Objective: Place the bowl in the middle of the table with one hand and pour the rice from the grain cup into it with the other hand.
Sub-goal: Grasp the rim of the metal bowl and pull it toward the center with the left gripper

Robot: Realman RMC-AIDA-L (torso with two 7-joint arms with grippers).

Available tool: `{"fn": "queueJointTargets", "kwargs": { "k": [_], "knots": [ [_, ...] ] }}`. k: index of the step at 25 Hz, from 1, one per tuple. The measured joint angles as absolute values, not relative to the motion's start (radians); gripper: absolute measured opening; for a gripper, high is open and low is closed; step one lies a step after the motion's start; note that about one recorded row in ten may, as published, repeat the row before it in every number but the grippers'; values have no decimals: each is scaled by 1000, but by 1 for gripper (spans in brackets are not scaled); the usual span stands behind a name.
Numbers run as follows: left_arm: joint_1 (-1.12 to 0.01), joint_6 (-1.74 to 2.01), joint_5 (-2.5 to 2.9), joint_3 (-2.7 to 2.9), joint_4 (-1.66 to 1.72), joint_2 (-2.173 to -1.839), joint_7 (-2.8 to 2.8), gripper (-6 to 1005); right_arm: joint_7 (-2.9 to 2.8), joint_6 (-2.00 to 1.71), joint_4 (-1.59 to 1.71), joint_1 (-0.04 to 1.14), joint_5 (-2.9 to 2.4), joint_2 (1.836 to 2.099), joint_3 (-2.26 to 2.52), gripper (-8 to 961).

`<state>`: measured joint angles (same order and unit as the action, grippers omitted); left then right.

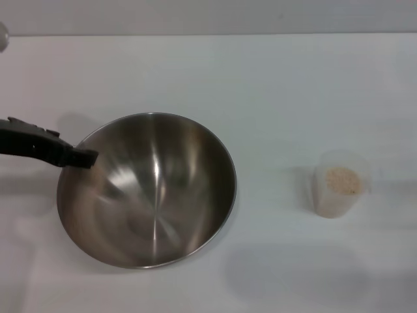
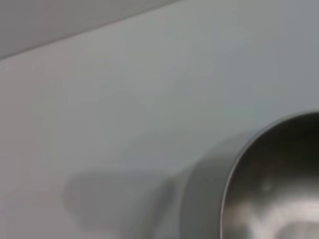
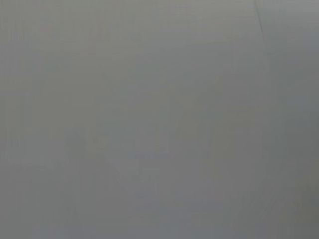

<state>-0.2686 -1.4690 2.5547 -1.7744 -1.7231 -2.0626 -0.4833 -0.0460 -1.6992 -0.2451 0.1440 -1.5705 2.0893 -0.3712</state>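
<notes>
Left gripper [image 1: 85, 158] is reaching in from the left, its tip sitting at the bowl [image 1: 148, 189] rim; can't tell if it's clamped. Grain cup [image 1: 338, 184] holding rice [image 1: 343, 179] is standing upright well apart to the bowl's right, on the table [image 1: 260, 85].

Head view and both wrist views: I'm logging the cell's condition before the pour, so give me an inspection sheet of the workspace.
Surface: white table, bare where visible.
Bowl: steel bowl left of centre, upright, empty; rim also in the left wrist view.
Grain cup: clear grain cup on the robot's right, upright, apart from the bowl.
Rice: rice inside the cup; none spilled.
Clutter: nothing seen.
Grippers: left claw at the bowl's left rim, can't tell if it's clamped; right claw not in view.
Cables: nothing seen.
Surroundings: grey band beyond the table's far edge.
</notes>
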Motion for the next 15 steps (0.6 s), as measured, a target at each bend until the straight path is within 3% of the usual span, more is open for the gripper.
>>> {"fn": "queueJointTargets", "kwargs": {
  "k": [15],
  "knots": [
    [-277, -1447, 2600, -1751, -1645, -2063, -483, 804, -46, -1698, -246, 144, -1574, 2089, -371, 820]
  ]
}}
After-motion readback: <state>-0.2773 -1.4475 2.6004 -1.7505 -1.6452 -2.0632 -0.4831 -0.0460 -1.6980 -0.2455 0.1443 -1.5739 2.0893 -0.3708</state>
